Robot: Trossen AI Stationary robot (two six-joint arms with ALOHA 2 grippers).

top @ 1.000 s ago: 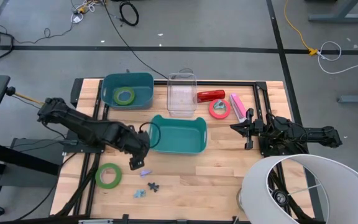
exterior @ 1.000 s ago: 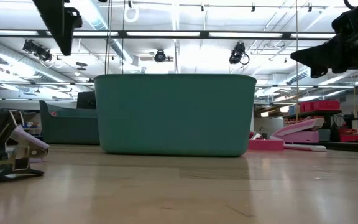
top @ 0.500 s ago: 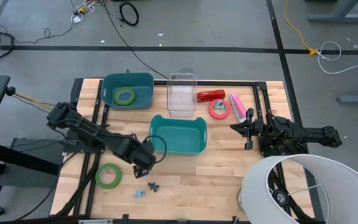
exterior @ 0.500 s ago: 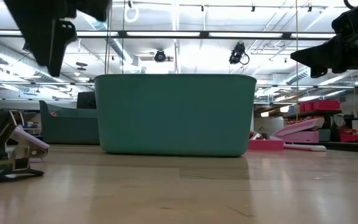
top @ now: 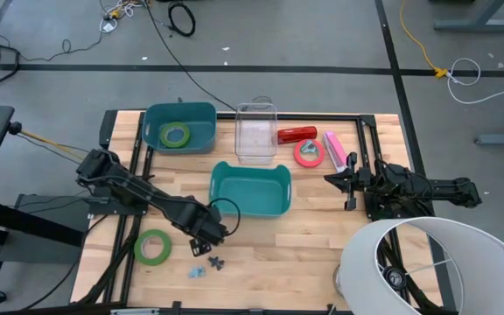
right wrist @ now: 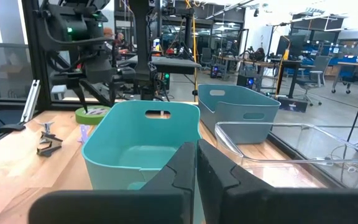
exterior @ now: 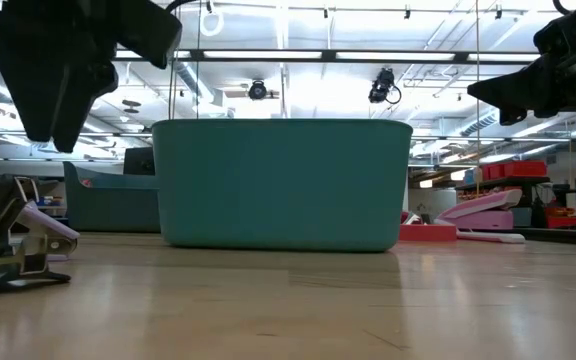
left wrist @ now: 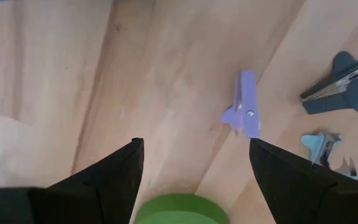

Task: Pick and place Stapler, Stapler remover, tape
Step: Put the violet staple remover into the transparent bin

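Left gripper [top: 206, 246]: fingers spread wide and holding nothing, poised low over the table's front-left area, apparently lining up on the small pieces below.
Purple stapler remover [left wrist: 246, 112]: flat on the wood between the spread fingers, likely the next pick.
Dark remover [top: 217, 262] and pale blue remover [top: 196, 271]: just beside it, nearer the front edge.
Tape: 1 green roll [top: 152, 247] on the table near the front-left corner, 1 green roll [top: 175, 135] in the blue bin [top: 201, 114] at the back-left, 1 pinkish-red roll [top: 309, 153] toward the back-right.
Staplers: red [top: 297, 134] and pink [top: 334, 150] beside the pinkish-red roll, unsorted.
Teal bin [top: 250, 171]: centre, looks empty.
Right gripper [top: 339, 181]: fingers pressed together, parked at the right edge.
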